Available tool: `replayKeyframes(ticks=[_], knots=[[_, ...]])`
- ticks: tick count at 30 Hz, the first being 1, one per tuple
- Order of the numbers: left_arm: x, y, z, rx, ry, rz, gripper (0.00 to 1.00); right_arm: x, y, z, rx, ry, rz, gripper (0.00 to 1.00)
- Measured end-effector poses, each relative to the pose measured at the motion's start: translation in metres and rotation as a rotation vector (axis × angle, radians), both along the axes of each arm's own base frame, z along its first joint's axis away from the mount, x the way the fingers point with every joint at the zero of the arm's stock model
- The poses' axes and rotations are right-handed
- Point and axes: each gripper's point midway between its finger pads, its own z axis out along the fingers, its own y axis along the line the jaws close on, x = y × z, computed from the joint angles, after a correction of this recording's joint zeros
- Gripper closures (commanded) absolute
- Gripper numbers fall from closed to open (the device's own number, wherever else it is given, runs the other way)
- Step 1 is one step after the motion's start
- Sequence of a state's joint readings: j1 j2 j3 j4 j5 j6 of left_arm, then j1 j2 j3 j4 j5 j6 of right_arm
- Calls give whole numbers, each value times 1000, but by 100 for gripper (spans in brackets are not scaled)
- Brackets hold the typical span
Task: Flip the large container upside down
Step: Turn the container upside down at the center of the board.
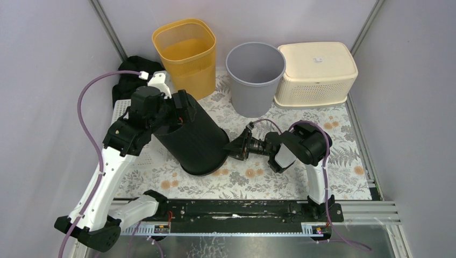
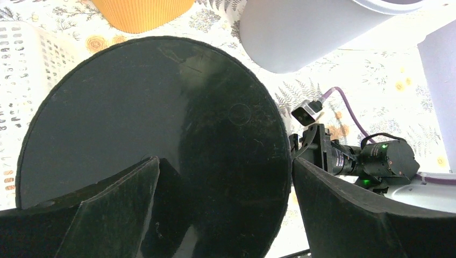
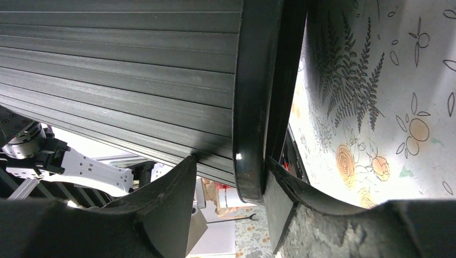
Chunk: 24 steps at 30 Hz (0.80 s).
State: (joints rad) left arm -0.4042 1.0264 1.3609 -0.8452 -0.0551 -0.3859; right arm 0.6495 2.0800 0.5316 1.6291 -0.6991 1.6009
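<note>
Leaning at a steep tilt a little left of the middle of the surface, the black bin (image 1: 196,142) has its flat closed base raised toward the far left corner and its rim down toward the near edge, the low part of the rim on or just above the flowered cloth (image 1: 322,177); I cannot tell which. The right pincer (image 3: 230,159) reaches in from the right and is closed partway on that rim, one finger against the ribbed outer wall and the other on the inner side of the lip. The left pincer (image 2: 223,160) is up at the raised base with its jaws spread as wide as they go, one finger in front of the round base and the other just past its edge, with nothing clamped between them. Behind the black bin, along the far edge, stand a yellow bin (image 1: 185,54) and a grey bin (image 1: 254,75), both upright with open mouths, and a cream basket (image 1: 316,72) lies bottom up in the far right corner. A white perforated tray (image 1: 121,110) lies by the left edge, partly hidden under the left arm, and a black bundle (image 1: 132,67) sits in the far left corner.
</note>
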Motion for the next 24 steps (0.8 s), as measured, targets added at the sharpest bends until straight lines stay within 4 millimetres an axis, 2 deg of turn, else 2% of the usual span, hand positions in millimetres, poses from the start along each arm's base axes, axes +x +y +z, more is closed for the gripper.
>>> replayKeyframes(ticks=[3, 15, 24], knots=[[0, 0, 0, 0, 0, 0, 0, 0, 0, -1, -3, -2, 0, 57], [0, 0, 0, -1, -1, 1, 0, -1, -2, -11, -24, 17, -2, 63], [-1, 0, 0, -3, 0, -3, 0, -2, -4, -18, -41, 29, -4, 78]])
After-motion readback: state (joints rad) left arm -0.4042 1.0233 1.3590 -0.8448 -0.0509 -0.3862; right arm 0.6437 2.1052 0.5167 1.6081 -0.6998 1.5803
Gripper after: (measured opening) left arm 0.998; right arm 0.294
